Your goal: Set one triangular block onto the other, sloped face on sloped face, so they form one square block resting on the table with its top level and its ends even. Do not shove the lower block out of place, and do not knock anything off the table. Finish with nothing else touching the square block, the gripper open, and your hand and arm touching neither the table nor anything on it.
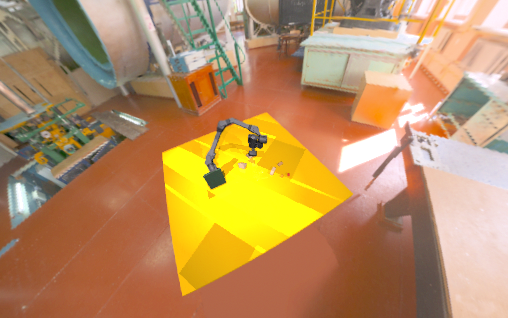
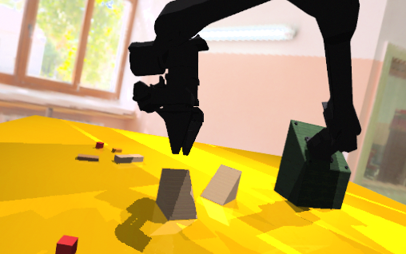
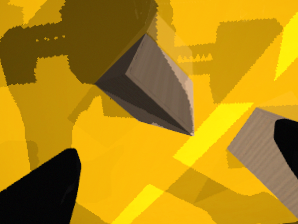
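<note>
The black gripper (image 1: 252, 154) (image 2: 181, 152) (image 3: 177, 143) is wide open with nothing between its fingers; the exterior view sees them nearly edge-on, so they look close there. It points down above the grey-brown wooden triangular block (image 1: 251, 158) (image 2: 173, 196) (image 3: 157, 75), its tips clear of that block. In the top view the gripper partly hides it.

This block rests on the yellow tabletop (image 1: 215, 207) (image 2: 100, 217) (image 3: 115, 165) with a narrow ridge upward. The pale tan wooden triangular block (image 1: 242, 165) (image 2: 222, 184) (image 3: 260, 150) stands near it but apart, on the side toward the arm's dark green base (image 1: 215, 178) (image 2: 344, 188), also ridge upward. The two are not joined into a square block.

In the top view, the base stands nearer the tabletop's left edge, and both blocks lie between it and the right corner. Farther toward that corner are a pale flat bar (image 1: 273, 171) (image 2: 129, 158), a darker flat bar (image 1: 280, 163) (image 2: 88, 158), a small orange piece (image 1: 282, 176) (image 2: 117, 150) and a small red cube (image 1: 288, 174) (image 2: 100, 144). Another red cube (image 2: 67, 244) sits at the bottom of the exterior view, well apart from the bars.
</note>
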`<move>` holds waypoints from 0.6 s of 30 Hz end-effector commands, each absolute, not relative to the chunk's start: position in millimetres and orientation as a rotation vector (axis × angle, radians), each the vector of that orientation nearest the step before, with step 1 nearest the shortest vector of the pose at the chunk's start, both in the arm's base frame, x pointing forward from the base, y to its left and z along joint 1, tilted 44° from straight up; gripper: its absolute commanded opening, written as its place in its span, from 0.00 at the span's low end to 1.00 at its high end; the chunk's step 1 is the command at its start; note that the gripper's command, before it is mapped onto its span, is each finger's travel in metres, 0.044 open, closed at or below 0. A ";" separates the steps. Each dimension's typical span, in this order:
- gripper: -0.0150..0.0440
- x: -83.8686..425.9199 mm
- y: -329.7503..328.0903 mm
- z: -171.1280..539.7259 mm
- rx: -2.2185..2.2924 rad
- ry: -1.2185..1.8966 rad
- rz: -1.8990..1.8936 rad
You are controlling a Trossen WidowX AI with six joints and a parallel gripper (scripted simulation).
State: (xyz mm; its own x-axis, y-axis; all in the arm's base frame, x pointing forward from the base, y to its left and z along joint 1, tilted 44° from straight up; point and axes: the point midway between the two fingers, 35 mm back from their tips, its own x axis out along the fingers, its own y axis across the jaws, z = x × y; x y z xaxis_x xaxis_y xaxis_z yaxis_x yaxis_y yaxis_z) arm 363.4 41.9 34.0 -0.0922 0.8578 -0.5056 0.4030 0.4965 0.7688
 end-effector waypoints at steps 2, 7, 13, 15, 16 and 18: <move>1.00 371.8 23.3 30.6 1.824 2.034 -0.162; 1.00 371.8 23.3 30.6 1.824 2.034 -0.162; 1.00 371.8 23.3 30.6 1.824 2.034 -0.162; 1.00 371.8 23.3 30.6 1.824 2.034 -0.162; 1.00 371.8 23.6 30.5 1.824 2.034 -0.162; 1.00 372.0 25.5 29.4 1.824 2.033 -0.163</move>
State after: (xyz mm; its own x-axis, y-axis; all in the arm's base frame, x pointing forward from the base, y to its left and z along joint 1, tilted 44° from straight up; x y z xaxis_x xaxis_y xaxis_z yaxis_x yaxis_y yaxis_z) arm 371.0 23.7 30.4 -0.0694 0.9254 -0.3726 0.9712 0.1480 0.1867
